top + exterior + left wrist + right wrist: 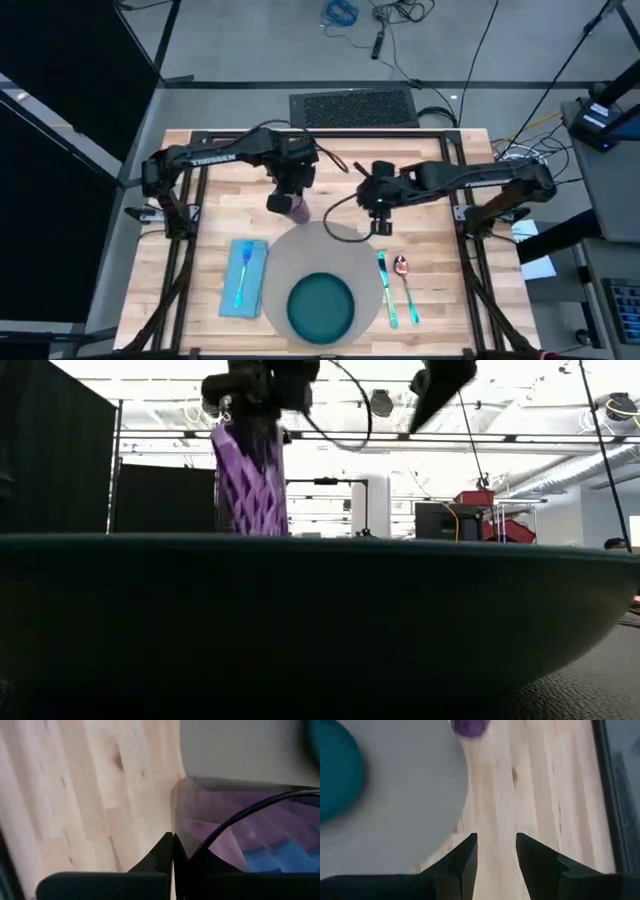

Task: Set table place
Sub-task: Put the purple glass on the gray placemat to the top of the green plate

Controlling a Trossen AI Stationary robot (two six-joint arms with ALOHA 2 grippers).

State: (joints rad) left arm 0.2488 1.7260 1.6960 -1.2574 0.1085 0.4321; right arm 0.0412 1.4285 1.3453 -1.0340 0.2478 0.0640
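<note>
From above, the left claw (290, 200) sits over the purple cup (297, 208), just off the far-left edge of the round grey mat (330, 250), and it is clamped on that cup. The low view gives what the overhead cannot: the cup (250, 480) hangs upright with its lattice wall lit through, behind the dark rim of the teal plate (320, 590) that fills the foreground. The left wrist view goes closer still, with the cup's rim (240, 820) pressed against a dark finger (165, 852) above bare planks and the mat's edge.

The right claw (381, 224) hovers at the mat's far-right edge, fingers apart and holding nothing; its own camera shows wood between the two fingers (465, 860).

On the desk (210, 170), light planks in a black frame, the plate (321, 306) sits at the mat's near side. Left of the mat lies the light-blue napkin (244, 279) with a teal-handled piece on it; right of it lie two more pieces of cutlery (396, 290), one a spoon.

Beyond the desk: a black grille mat and loose cables on the grey floor, and the low view catches ceiling beams and a red unit far back.
</note>
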